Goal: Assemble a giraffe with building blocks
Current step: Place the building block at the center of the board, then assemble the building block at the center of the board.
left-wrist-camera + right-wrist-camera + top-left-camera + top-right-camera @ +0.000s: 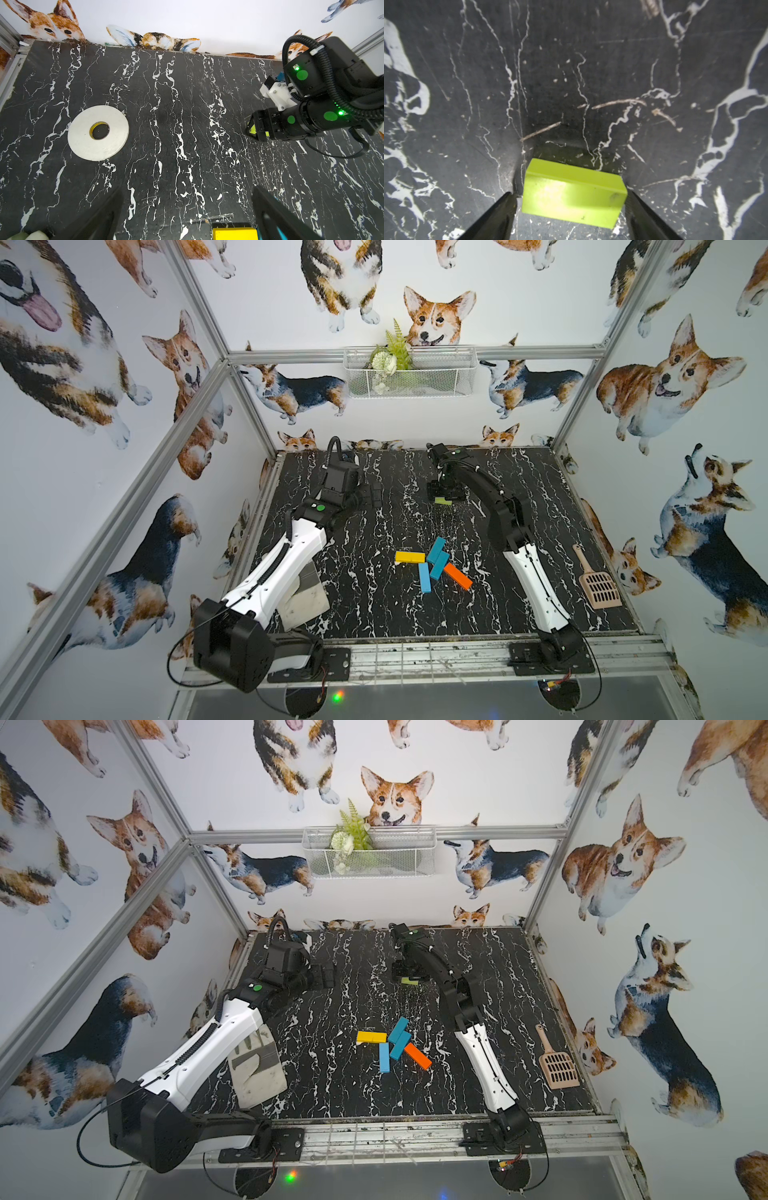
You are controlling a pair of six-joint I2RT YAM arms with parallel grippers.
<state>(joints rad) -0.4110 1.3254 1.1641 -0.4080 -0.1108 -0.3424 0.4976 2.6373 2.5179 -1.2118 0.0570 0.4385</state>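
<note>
The right pincer [569, 190] hangs low over the black marble-patterned tabletop [374, 614] with its jaws spread. The short lime-green rectangular block [573, 199] lies between its fingers [500, 216]. The block's long axis runs from one jaw to the other, so they flank its short ends. A sliver of table shows between one finger and the block. The other finger sits so close that I cannot tell whether it touches. By its shadow the block appears to rest on the table, not to be pinched.

Back from this pincer, toward the right arm's own base and well apart from the green piece, lies the heap of other pieces. It holds a yellow flat bar [409, 557], a teal flat bar [436, 549], a second teal bar [439, 566], a lighter blue bar [424, 577] and an orange bar [458, 576], bunched at different angles. No giraffe is formed yet; the head piece lies alone.

I judge the coming move turns on that gap. A neck bar must come from the heap up to the green block, and the right arm looks slightly nearer.

Farther off to the side, the left pincer [186, 191] is spread wide with nothing between its jaws. Farthest, beyond the right arm, lies a beige slotted plastic scoop [598, 585].
</note>
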